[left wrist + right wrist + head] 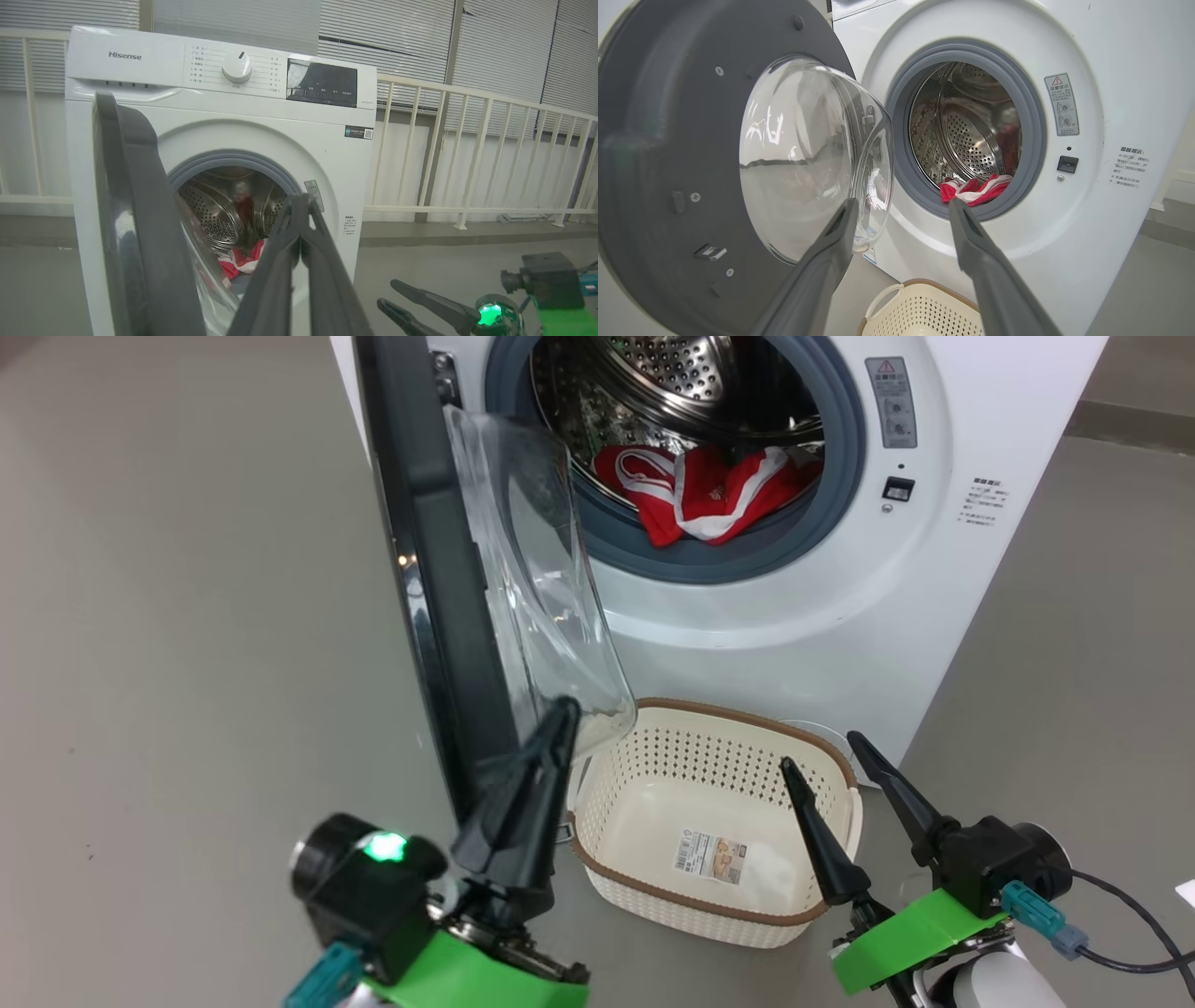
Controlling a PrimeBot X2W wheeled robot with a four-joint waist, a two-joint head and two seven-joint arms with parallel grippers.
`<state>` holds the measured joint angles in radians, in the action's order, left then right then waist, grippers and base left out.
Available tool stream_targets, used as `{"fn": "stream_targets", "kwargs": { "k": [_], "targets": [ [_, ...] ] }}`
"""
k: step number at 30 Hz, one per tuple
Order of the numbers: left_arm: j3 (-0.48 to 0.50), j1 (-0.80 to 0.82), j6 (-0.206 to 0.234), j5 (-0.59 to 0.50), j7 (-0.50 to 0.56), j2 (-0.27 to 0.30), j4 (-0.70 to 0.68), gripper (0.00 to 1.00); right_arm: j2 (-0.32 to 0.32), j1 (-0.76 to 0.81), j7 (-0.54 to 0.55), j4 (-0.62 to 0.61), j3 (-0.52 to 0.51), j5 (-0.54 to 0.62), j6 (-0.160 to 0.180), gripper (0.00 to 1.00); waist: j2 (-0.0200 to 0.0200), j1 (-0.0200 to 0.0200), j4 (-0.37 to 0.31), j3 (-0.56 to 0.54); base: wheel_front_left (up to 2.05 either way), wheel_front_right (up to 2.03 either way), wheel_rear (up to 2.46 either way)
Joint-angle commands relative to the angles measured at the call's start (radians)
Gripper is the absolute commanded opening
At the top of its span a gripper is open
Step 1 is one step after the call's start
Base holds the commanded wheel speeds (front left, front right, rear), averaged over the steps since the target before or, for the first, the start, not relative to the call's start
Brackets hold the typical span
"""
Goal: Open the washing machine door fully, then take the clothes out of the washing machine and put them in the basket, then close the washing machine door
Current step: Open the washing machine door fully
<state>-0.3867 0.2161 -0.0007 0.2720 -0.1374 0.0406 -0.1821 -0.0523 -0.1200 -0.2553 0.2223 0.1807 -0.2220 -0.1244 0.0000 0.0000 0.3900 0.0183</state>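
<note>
1. Red clothes [709,495] with white trim bands, heaped at the near lip of the perforated steel drum [672,373] inside the washing machine [794,635], one fold reaching onto the grey rubber ring [840,476].
2. Washing machine door [439,569] standing open on the left, edge-on in the head view, with its clear glass bowl [541,588] bulging to the right.
3. Cream basket [691,756] with a brown rim on the grey floor [187,663], just in front of the machine and below the drum opening, a label [711,856] on its inner bottom.
4. Left end effector [563,709] clenched, grasping nothing, tip at the lower edge of the glass bowl; impossible to tell whether touching it.
5. Right end effector [822,752] released, fingers spread with nothing between them, by the basket's right rim, pointing towards the machine.
</note>
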Motion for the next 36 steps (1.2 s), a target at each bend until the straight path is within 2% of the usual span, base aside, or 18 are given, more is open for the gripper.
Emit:
{"fn": "stream_targets", "kwargs": {
  "k": [1, 7, 20, 36],
  "targets": [
    [0.020, 0.034, -0.004, 0.022, 0.015, 0.010, -0.007, 0.00, 0.002, -0.042, -0.006, -0.030, 0.021, -0.001, -0.006, 1.00, 0.0000, 0.0000, -0.004, 0.003, 0.00, 0.00, 0.00],
    [0.008, 0.046, -0.001, 0.064, 0.043, 0.010, 0.084, 0.00, 0.002, -0.047, -0.006, -0.035, 0.022, 0.001, -0.006, 1.00, 0.0000, 0.0000, -0.014, 0.016, 0.00, 0.00, 0.00],
    [0.000, 0.047, 0.028, 0.045, 0.065, 0.025, 0.198, 0.00, 0.002, -0.043, -0.006, -0.029, 0.020, 0.002, -0.006, 1.00, 0.0000, 0.0000, -0.020, 0.023, 0.00, 0.00, 0.00],
    [0.053, 0.020, 0.104, 0.037, 0.021, 0.048, 0.265, 0.00, 0.002, -0.033, -0.006, -0.021, 0.017, 0.005, -0.006, 1.00, 0.0000, 0.0000, 0.016, 0.025, 0.00, 0.00, 0.00]
  ]
}}
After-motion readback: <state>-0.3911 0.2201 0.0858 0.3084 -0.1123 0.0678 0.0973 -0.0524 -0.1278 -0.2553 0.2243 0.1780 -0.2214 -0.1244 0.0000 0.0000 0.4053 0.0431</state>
